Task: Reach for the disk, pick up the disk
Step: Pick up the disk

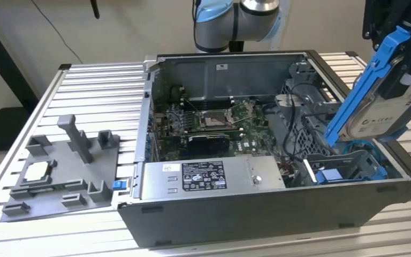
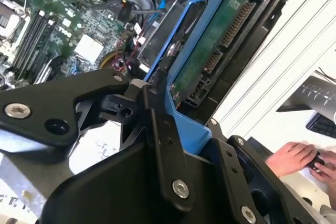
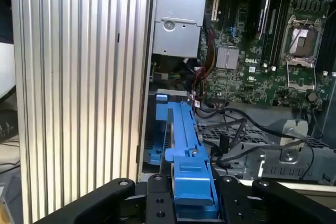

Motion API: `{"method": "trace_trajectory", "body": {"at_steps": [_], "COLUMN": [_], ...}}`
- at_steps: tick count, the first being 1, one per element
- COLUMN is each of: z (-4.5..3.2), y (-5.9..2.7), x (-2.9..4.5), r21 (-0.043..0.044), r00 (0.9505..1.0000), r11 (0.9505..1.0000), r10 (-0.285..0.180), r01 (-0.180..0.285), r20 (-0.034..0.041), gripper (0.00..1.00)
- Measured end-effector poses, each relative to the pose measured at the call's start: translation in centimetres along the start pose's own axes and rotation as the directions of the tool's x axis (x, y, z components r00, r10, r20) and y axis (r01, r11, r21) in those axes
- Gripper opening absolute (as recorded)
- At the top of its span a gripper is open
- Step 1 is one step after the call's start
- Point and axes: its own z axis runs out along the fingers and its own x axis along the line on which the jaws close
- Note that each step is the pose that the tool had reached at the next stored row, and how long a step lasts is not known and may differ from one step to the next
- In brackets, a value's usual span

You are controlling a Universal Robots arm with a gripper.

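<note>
In the exterior view the disk [image 1: 385, 110], a silver drive with a white label in a blue bracket, hangs tilted on edge above the right end of the open computer case [image 1: 263, 214]. My black gripper [image 1: 400, 33] is shut on the bracket's upper end. The second wrist view shows the disk [image 2: 212, 45] from its green circuit-board side, with my gripper [image 2: 181, 129] clamped on the blue frame. Edge-on in the first wrist view, the disk [image 3: 185, 145] runs out from between my gripper [image 3: 191, 195] fingers, lifted clear of the case.
Below the disk sits a blue drive bay [image 1: 348, 170] in the case corner, beside cables and the motherboard [image 1: 213, 118]. A grey fixture [image 1: 62, 171] with a CPU chip [image 1: 38, 171] lies on the slatted table at the exterior view's left. A person's hands [image 2: 299, 158] rest beyond the table.
</note>
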Motion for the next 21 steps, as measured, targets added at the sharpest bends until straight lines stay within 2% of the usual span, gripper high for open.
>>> {"method": "trace_trajectory", "body": {"at_steps": [2, 5, 11, 15, 18, 21], "z": [0.1, 0.13, 0.38, 0.99, 1.56, 2.06], "y": [0.43, 0.85, 0.88, 0.88, 0.81, 0.82], "x": [0.27, 0.38, 0.4, 0.44, 0.48, 0.51], "r21": [0.0079, 0.013, 0.0134, 0.0135, 0.014, 0.015], "r00": [1.0, 1.0, 1.0, 1.0, 0.9999, 0.9996], "r11": [1.0, 0.9999, 0.9999, 0.9999, 0.9999, 0.9996], "r10": [0.0, 0.0, 0.0, 0.001, 0.004, 0.022], "r01": [0.0, 0.0, -0.001, -0.001, -0.004, -0.022], "r20": [0.0011, 0.0065, 0.0092, 0.01, 0.0157, 0.0157], "gripper": [0.0, 0.0, 0.0, 0.0, 0.0, 0.0]}}
